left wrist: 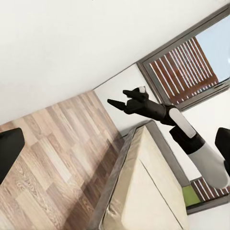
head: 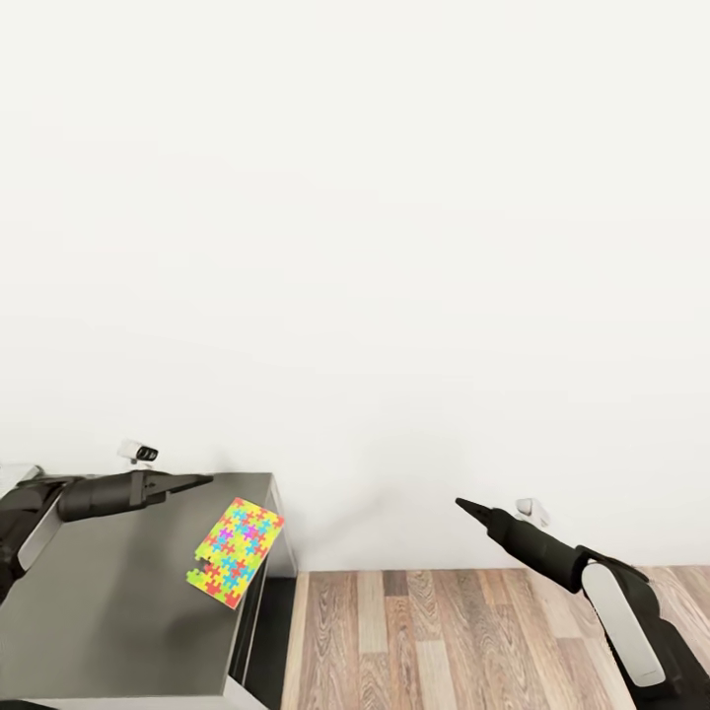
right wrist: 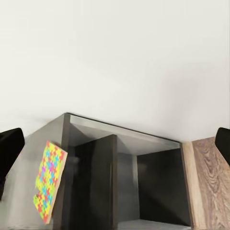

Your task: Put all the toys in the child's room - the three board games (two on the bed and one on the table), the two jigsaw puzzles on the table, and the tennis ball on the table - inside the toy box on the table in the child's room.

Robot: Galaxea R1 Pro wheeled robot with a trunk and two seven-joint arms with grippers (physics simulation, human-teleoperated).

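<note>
**Ana:** Puzzle first. Where did the jigsaw puzzle (head: 237, 564) lie?

**Ben:** Flat on the dark-grey desk (head: 108, 602), near the desk's right-hand edge as the head camera saw it, turned at an angle to that edge. It was a thin sheet of red, yellow, green, blue and pink interlocking pieces. From the right wrist camera the same puzzle (right wrist: 48, 179) lay on the desk top (right wrist: 57, 132), beside open dark compartments (right wrist: 134, 182) in the desk's side.

**Ana:** And the arms?

**Ben:** The left gripper (head: 192, 482) hung above the far part of the desk, pointing toward the white wall (head: 394, 247). Its fingers were wide open, seen edge-on by the head camera. It was apart from the puzzle, which lay nearer the camera and a little to the right.

**Ana:** The right one?

**Ben:** The right gripper (head: 463, 506) was held out over the wood-plank floor (head: 444, 641), well apart from the desk and the puzzle. In the head view its fingers tapered to a tip. In the left wrist view the same gripper (left wrist: 120, 97) showed its dark fingers (left wrist: 115, 103) parted, with a gap between the tips and nothing in it.

**Ana:** Anything else in sight?

**Ben:** The left wrist camera took in the bed (left wrist: 148, 191) with its cream mattress, set on the plank floor, and a window (left wrist: 187, 69) with slatted blinds in the wall beyond the right arm.
</note>
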